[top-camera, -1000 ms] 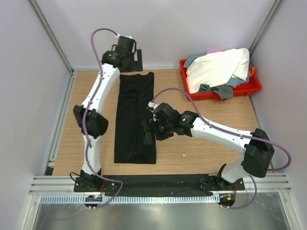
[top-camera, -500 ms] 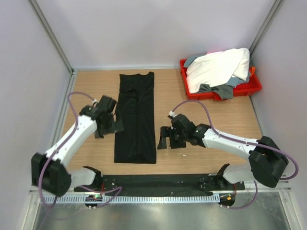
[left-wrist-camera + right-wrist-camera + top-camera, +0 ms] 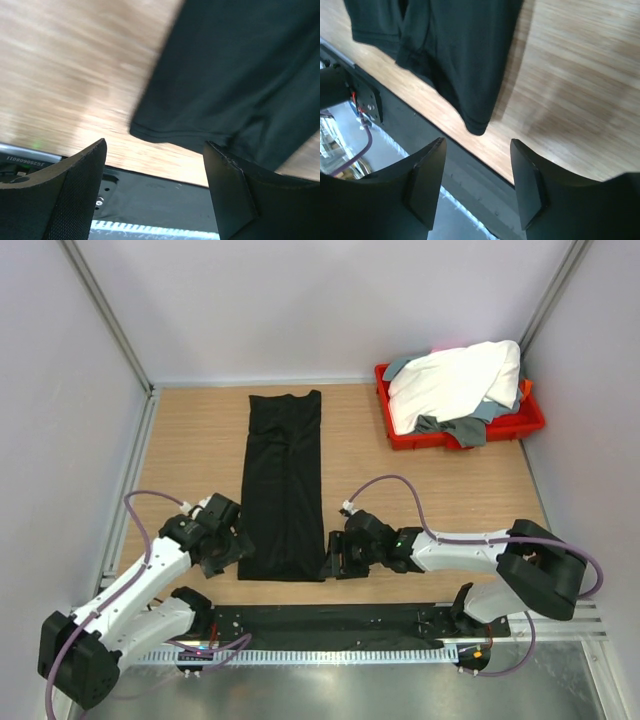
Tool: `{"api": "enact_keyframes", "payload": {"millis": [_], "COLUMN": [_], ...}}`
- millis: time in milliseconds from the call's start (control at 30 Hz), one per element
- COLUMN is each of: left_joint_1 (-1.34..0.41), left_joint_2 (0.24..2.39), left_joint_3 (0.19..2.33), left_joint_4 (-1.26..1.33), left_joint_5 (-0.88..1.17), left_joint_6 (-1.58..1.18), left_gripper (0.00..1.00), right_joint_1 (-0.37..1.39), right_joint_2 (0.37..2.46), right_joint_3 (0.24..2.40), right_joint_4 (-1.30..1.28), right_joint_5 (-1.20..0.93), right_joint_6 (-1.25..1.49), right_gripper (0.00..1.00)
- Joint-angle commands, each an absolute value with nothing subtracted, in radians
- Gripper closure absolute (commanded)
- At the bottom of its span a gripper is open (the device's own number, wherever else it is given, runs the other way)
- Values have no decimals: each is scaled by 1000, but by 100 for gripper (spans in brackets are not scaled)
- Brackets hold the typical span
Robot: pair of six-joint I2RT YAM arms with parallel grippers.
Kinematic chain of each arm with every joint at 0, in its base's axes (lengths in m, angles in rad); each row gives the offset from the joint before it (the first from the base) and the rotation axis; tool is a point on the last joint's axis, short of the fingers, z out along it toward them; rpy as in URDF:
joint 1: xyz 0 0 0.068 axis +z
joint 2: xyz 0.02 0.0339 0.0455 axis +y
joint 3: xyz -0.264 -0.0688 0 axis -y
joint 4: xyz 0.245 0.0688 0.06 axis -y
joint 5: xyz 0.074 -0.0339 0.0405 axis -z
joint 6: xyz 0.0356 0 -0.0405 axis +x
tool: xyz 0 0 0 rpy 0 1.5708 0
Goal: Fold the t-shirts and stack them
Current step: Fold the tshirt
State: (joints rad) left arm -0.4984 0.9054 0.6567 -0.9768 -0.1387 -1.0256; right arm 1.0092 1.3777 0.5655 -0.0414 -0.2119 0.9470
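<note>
The black t-shirt [image 3: 283,480] lies folded into a long narrow strip down the middle of the table. My left gripper [image 3: 232,548] is open and empty beside its near left corner [image 3: 150,131]. My right gripper [image 3: 335,562] is open and empty beside its near right corner [image 3: 476,127]. Neither touches the cloth. The white t-shirt [image 3: 455,380] lies heaped in the red tray [image 3: 520,426] at the back right, with the grey t-shirt [image 3: 455,430] under it and hanging over the tray's front wall.
The black base strip [image 3: 330,618] and metal rail run along the near table edge, just below both grippers. Bare wooden table [image 3: 430,480] lies between the black shirt and the tray. Frame posts stand at both back corners.
Both arms have swung toward me along the black shirt. The left gripper came from the shirt's far end to its near left corner. The right gripper came from mid-shirt to its near right corner.
</note>
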Motion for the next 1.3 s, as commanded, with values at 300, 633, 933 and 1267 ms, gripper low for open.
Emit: {"api": "enact_keyframes", "payload": {"millis": [300,633,933,1267], "left_joint_1": [-555,-568,-581,-802], "left_joint_2": [896,896,905,948], "left_joint_3": [480,431,431,472], "left_joint_4": [-868,-810,-778,-762], "left_joint_5": [-262,-258,-262,-255], "left_joint_6": [-1229,-1216,-1204,-1321], "left_gripper": [25,48,78,100], "right_joint_1": [1029,1031,1032,1029], "right_joint_2": [1470,1506,1520,1258], "right_joint_3": [517,522,528,486], "right_joint_4": [133,118,118,-185], "right_joint_5": [-181,-163,-158,-18], "right_joint_6": [1028,1009,1006,939], "right_gripper": [51,59,69,99]}}
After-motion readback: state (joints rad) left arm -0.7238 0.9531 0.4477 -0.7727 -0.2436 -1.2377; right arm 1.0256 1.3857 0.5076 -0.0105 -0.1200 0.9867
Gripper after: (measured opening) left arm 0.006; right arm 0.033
